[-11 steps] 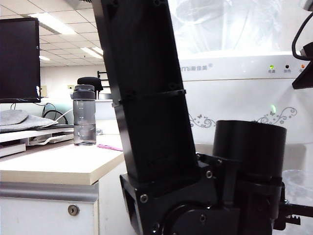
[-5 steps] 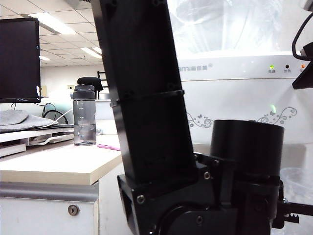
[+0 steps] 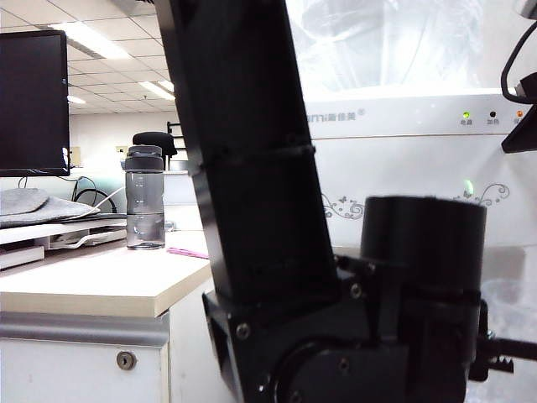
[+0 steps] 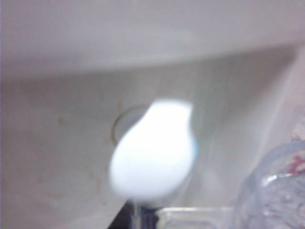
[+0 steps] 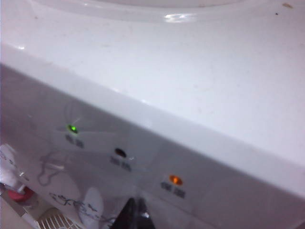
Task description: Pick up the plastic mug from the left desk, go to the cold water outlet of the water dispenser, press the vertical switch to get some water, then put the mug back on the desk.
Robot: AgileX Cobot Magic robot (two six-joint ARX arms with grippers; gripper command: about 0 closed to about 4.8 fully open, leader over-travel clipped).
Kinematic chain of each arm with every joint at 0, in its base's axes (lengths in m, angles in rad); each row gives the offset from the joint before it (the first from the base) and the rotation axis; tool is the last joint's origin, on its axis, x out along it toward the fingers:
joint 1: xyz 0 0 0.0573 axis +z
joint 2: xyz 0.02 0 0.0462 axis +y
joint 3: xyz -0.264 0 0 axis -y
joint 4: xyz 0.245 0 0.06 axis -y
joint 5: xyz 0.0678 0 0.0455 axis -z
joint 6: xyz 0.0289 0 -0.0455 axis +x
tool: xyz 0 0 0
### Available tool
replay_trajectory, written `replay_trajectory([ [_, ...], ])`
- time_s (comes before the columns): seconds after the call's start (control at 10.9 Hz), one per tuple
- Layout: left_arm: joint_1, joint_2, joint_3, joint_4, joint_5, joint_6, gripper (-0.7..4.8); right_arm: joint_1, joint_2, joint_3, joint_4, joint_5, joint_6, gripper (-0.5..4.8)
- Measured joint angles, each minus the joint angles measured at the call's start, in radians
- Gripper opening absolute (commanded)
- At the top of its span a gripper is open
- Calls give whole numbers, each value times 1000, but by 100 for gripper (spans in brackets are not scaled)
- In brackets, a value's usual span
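bottle (image 3: 144,198): 1 | monitor (image 3: 33,102): 1 | indicator lights (image 5: 120,153): 3

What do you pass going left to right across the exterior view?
Monitor → bottle on the desk → left arm → dispenser → mug at the right edge, by the left end effector.

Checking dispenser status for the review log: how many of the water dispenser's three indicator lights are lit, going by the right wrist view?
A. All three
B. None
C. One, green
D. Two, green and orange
D: on the water dispenser panel the green light and the orange light glow, while the middle light between them is dark.
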Motion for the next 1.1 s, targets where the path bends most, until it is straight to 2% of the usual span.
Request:
replay_trajectory([
  [0.64,0,-12,-5,79,-6,14,-2,0,0,0,0,2,0,-1],
  [1.1,-2,-14,-6,79,-7,14,-1,0,0,0,0,2,0,-1],
])
